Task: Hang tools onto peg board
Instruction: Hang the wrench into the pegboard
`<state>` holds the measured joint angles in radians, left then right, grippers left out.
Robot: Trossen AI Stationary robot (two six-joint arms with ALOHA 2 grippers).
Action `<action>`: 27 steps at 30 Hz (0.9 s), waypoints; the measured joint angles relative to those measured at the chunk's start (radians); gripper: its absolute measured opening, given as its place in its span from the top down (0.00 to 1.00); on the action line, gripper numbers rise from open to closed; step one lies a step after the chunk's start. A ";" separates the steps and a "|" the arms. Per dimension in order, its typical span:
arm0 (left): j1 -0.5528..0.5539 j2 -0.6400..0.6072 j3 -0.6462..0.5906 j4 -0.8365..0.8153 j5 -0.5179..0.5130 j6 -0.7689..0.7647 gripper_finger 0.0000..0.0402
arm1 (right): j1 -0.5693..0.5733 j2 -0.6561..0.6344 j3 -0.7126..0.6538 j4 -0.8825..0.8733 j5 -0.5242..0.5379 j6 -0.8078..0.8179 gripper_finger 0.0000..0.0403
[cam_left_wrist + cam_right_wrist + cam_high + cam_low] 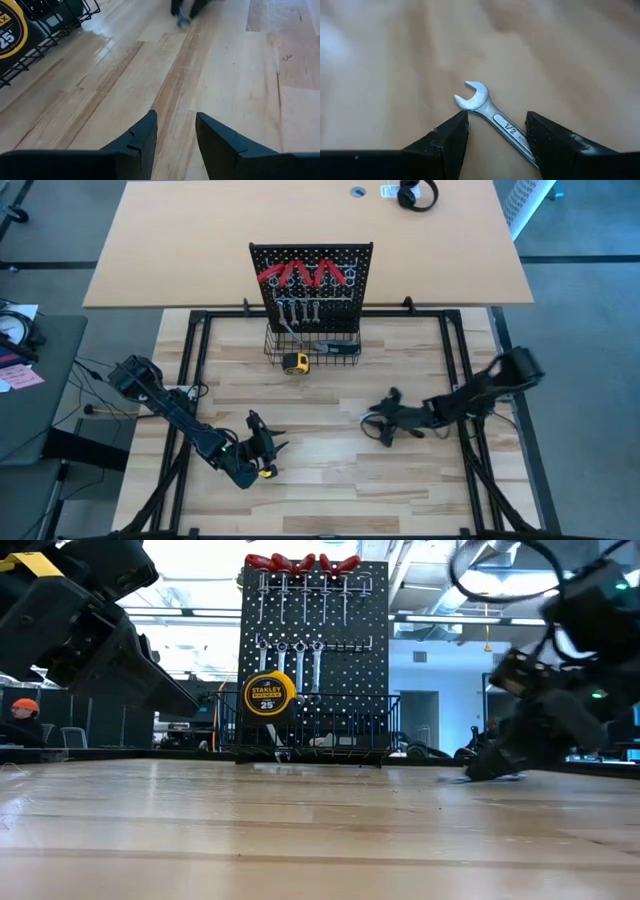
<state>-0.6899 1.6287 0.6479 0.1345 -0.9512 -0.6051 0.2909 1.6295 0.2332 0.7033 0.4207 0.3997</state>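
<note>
The peg board (310, 265) stands upright at the table's far middle. Red-handled tools (305, 275) hang along its top, and silver wrenches (300, 655) hang below them. One more silver wrench (490, 112), marked 1/2, lies flat on the wood at centre right. My right gripper (497, 125) is low over this wrench and open, with a finger on either side of its shaft just behind the open-end head. My left gripper (175, 125) stands open over bare wood at the near left, with nothing between its fingers.
A black wire basket (335, 350) sits at the board's foot, with a yellow tape measure (294, 363) at its left end. Black frame rails (185, 380) run along the table's sides. Bare wood lies between the two grippers and the basket.
</note>
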 joint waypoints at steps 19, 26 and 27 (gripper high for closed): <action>-0.007 0.000 0.000 -0.001 0.005 -0.006 0.69 | 0.020 -0.006 0.299 -0.199 -0.192 -0.391 0.48; -0.007 0.000 0.000 0.002 0.006 0.002 0.69 | -0.073 0.129 0.273 -0.118 -0.354 -0.431 0.48; -0.007 0.000 0.000 0.004 0.006 0.007 0.69 | -0.087 0.161 0.274 -0.073 -0.373 -0.435 0.48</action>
<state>-0.6971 1.6287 0.6479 0.1384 -0.9455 -0.5978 0.2036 1.7903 0.5073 0.6303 0.0480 -0.0350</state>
